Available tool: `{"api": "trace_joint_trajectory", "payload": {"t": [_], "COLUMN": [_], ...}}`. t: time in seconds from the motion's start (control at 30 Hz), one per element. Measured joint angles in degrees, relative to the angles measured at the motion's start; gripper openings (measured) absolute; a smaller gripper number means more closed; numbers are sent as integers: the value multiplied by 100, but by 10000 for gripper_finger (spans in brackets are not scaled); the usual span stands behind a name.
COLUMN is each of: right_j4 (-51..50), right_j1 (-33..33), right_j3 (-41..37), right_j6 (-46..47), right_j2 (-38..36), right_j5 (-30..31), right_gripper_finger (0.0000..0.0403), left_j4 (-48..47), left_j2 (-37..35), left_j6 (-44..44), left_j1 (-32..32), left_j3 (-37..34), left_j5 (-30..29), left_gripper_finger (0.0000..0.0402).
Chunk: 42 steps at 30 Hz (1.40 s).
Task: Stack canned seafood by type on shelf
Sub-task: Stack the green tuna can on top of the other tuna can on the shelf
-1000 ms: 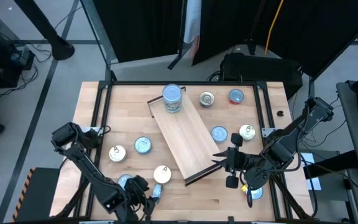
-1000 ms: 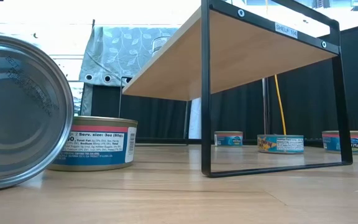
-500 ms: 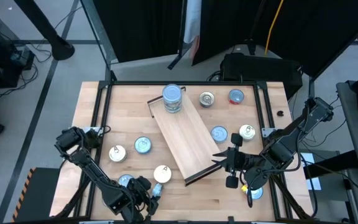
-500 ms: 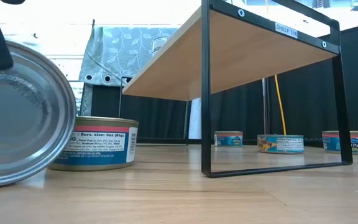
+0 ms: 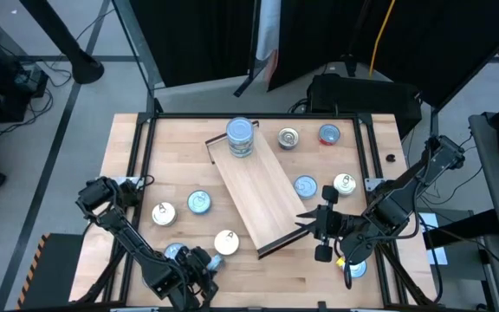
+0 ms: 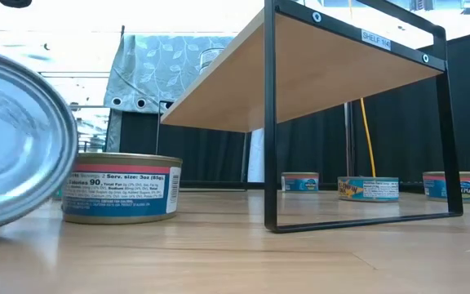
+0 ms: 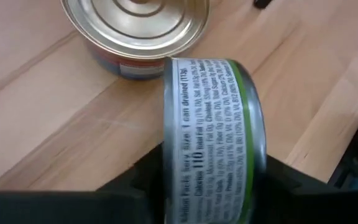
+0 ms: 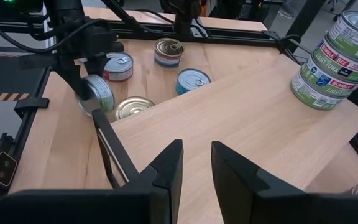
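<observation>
The left claw (image 5: pixel 204 270) sits at about 7 o'clock on the table (image 5: pixel 128 173), near its front edge, clamped on a green-banded tin (image 7: pixel 213 134) held on its edge, label facing the wrist camera. In the low view this tin (image 6: pixel 15 139) shows as a big tilted silver disc. Just beside it lies a flat tin with a plain gold top (image 7: pixel 135 28), the cream-topped one in the high view (image 5: pixel 226 242). A blue-topped tin (image 5: pixel 173 252) lies close by the claw as well.

The shelf (image 5: pixel 254 186) runs slantwise through the middle of the table, from 12 towards 5 o'clock. A stack of tins (image 5: pixel 241 137) stands on its far end; the right wrist view shows at least three in that stack (image 8: pixel 337 59).

The right claw (image 5: pixel 315 224) hovers at about 4 o'clock by the shelf's near end, fingers apart and holding nothing.

Loose tins lie at 9 o'clock (image 5: pixel 164 213) (image 5: pixel 199 202), at 1 o'clock (image 5: pixel 288 137) (image 5: pixel 329 133), and at 3 o'clock (image 5: pixel 306 185) (image 5: pixel 345 183).
</observation>
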Motion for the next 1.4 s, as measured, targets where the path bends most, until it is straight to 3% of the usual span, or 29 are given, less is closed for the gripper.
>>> {"api": "trace_joint_trajectory", "payload": {"t": [0.07, 0.2, 0.43, 0.53, 0.67, 0.87, 1.0, 1.23, 1.4], "right_j4": [-14, -16, -35, -35, -35, -47, -92, -341, -608], "right_j1": [0, 0, 2, 1, -7, -10, -11, -10, -9], "right_j3": [0, 0, 0, 0, 0, 0, 0, 0, 0], "right_j6": [0, 0, -22, -158, -415, -940, -1150, -1425, -1488], "right_j2": [0, 0, 0, 0, 0, 1, 2, 2, 2], "right_j5": [1, 1, 0, 4, 45, 55, 54, 51, 49], "right_gripper_finger": [75, 75, 75, 75, 75, 75, 75, 75, 75], "left_j4": [-9, -540, -2776, -3910, -5251, -4645, -4259, -3002, -3525], "left_j2": [-14, -14, -16, -16, -26, -365, -371, -377, -368], "left_j6": [124, 269, 369, 698, 1440, 5100, 7443, 11420, 12025], "left_j1": [0, 0, -50, -28, 301, 1218, 1930, 3330, 4208], "left_j3": [8, 300, 1641, 2448, 3630, 4742, 5390, 5823, 5822], "left_j5": [32, 241, 438, 77, -1068, -3083, -3787, -3693, -2710], "left_gripper_finger": [133, 134, 134, 134, 134, 134, 134, 134, 134]}}
